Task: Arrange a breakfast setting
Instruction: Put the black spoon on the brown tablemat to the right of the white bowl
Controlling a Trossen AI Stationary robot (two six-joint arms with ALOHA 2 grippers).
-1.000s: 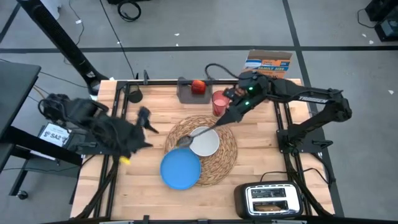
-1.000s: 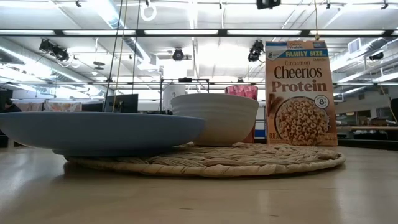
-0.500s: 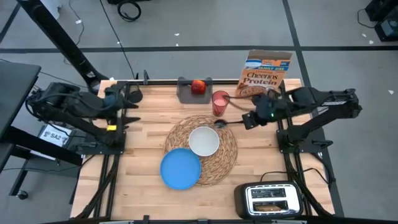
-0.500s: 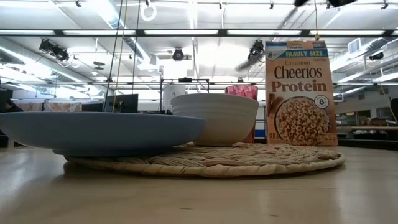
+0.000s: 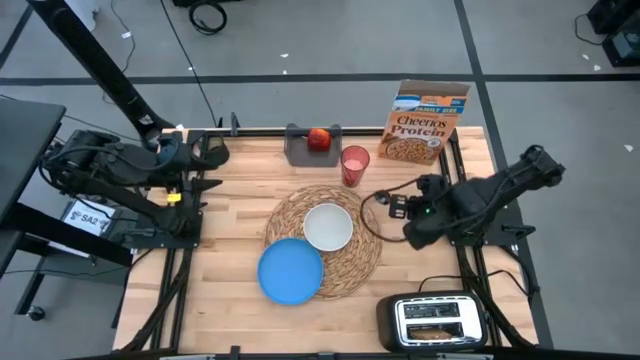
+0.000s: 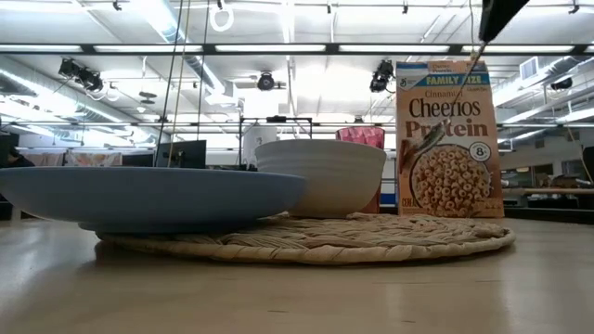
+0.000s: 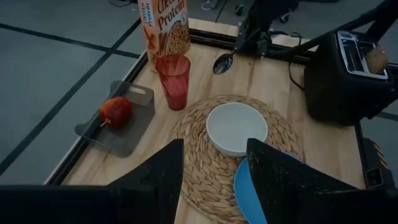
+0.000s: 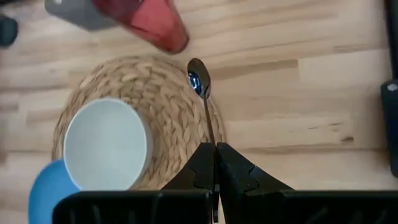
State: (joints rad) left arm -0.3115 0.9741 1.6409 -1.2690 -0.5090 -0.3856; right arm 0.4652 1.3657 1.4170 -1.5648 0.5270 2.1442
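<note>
My right gripper [image 5: 397,205] is shut on the metal spoon [image 8: 200,84], held in the air just right of the round straw placemat [image 5: 322,240]. The white bowl [image 5: 328,226] sits on the placemat, and the blue plate [image 5: 291,270] rests partly on its near-left edge. The red cup [image 5: 354,165] and the Cheerios Protein box [image 5: 420,125] stand at the far side. The red apple [image 5: 318,138] lies on a grey tray [image 5: 298,150]. A toast slice [image 5: 430,328] sticks in the toaster [image 5: 432,322]. My left gripper [image 7: 214,186] is open and empty at the far left corner. My right gripper pinches the spoon's handle [image 8: 212,142] near its free end between its two fingers, which lie along it. The fingers slant down from the table's right. The spoon is clear of the table, slanting down with its bowl end [image 6: 434,137] lowest, pointing toward the placemat.
The black-and-silver toaster stands at the near right corner. Bare wood lies to the right of the placemat [image 5: 410,260] and to the left of it [image 5: 220,250]. Black rails [image 5: 465,250] run along the table's sides.
My right gripper has carried the spoon from over the bowl toward the table's right edge, and it now hangs beyond the placemat's right rim. My left gripper has drawn back from near the placemat to the far left corner.
</note>
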